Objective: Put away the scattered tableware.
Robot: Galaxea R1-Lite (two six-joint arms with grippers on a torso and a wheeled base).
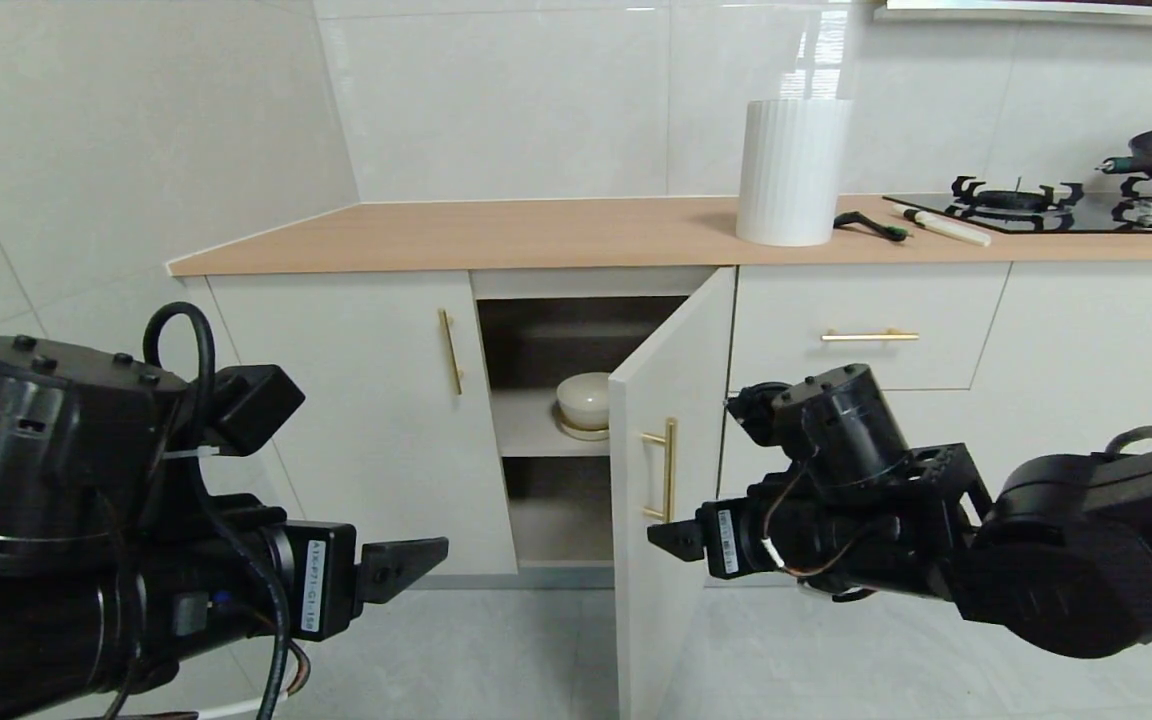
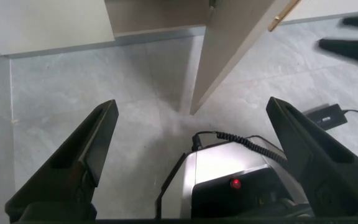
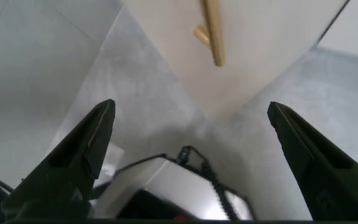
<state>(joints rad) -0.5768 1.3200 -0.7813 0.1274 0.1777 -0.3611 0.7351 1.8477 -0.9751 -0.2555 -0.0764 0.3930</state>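
The bowl (image 1: 584, 400) sits on the shelf (image 1: 536, 430) inside the cupboard, at 10 o'clock from the gold handle (image 1: 669, 470). I think my job now is to shut the door (image 1: 671, 380). My right gripper (image 1: 664, 540) is just under the handle, at its 6 o'clock. Its jaws are wide open and hold nothing. My left gripper (image 1: 416, 562), at 9 o'clock from the door, is wide open and empty too. I should push flat and slowly on the door's front, and keep my left arm clear.
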